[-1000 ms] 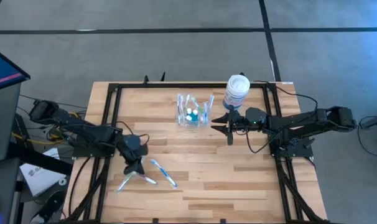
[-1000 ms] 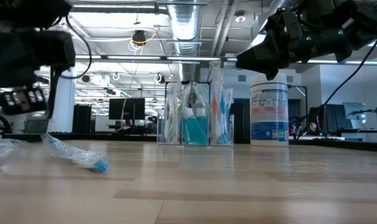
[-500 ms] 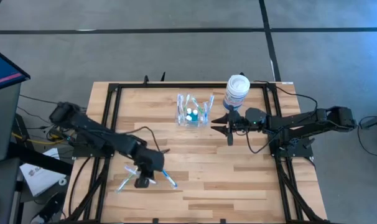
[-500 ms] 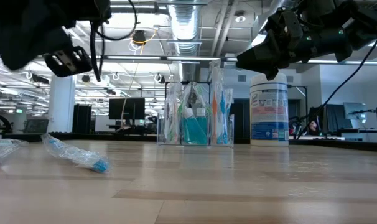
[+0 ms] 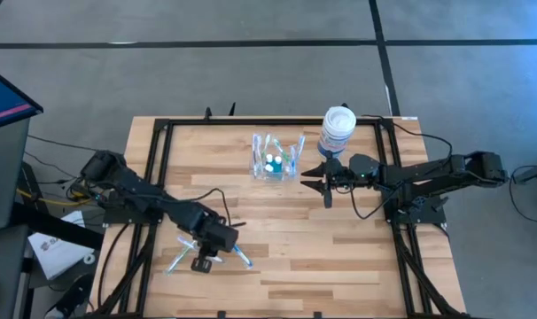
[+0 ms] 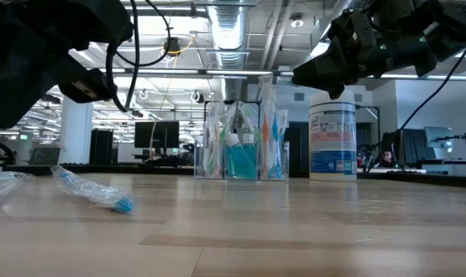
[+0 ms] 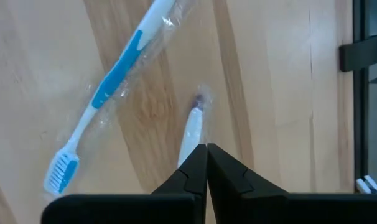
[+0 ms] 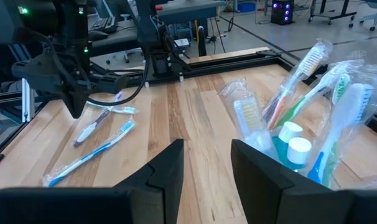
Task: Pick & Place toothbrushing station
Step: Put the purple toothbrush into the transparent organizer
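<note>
While hovering just beside the toothbrushing station [image 5: 276, 156], on its white-jar [image 5: 337, 129] side, with fingers apart and empty, nearer right pincer [image 5: 322, 181]; left pincer [image 5: 200, 263] shut, well apart.

Clear toothbrushing station [image 6: 244, 146] beside white jar [image 6: 332, 135]; wrapped toothbrush [image 6: 91, 191] nearer left

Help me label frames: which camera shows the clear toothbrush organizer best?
The low view: the organizer stands whole and side-on. The high view shows only its top, the right wrist view part of its contents, the left wrist view nothing of it.
</note>
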`<state>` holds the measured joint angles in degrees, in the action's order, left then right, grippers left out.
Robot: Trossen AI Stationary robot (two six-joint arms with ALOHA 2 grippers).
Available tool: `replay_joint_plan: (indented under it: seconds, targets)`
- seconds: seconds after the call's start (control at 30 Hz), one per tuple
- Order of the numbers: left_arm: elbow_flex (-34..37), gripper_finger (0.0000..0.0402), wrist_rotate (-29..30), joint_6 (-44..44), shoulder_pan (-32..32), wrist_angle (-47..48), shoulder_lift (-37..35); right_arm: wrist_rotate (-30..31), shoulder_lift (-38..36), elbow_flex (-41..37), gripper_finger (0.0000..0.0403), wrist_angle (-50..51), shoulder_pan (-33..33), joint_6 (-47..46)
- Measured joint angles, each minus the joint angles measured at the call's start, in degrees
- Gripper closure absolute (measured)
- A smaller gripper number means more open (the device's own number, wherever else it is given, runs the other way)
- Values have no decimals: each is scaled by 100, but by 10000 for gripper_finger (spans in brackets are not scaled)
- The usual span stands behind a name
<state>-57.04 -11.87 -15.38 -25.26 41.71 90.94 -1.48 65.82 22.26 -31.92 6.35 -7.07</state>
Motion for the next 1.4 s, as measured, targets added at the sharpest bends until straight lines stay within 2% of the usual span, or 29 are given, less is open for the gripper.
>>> replay_joint_plan:
  seconds: [0.13, 0.37, 0.67, 0.97, 1.2, 1.4]
  targets:
    - [0, 382, 277, -138, -134, -2, 0, 0, 0, 0, 278, -2, 0, 0]
    - [123, 322, 548, -157, -315, -22, 0, 2, 0, 0, 278, 0, 0, 0]
    - [477, 271, 589, -157, -395, -339, 0, 2, 0, 0, 278, 0, 0, 0]
    - [516, 262, 590, -280, -481, -378, 0, 2, -2, 0, 278, 20, 0, -1]
    - [516, 263, 890, -297, -652, -391, 0, 2, -4, 0, 278, 22, 0, -2]
    - [518, 264, 926, -396, -664, -389, 0, 2, -4, 0, 278, 22, 0, -2]
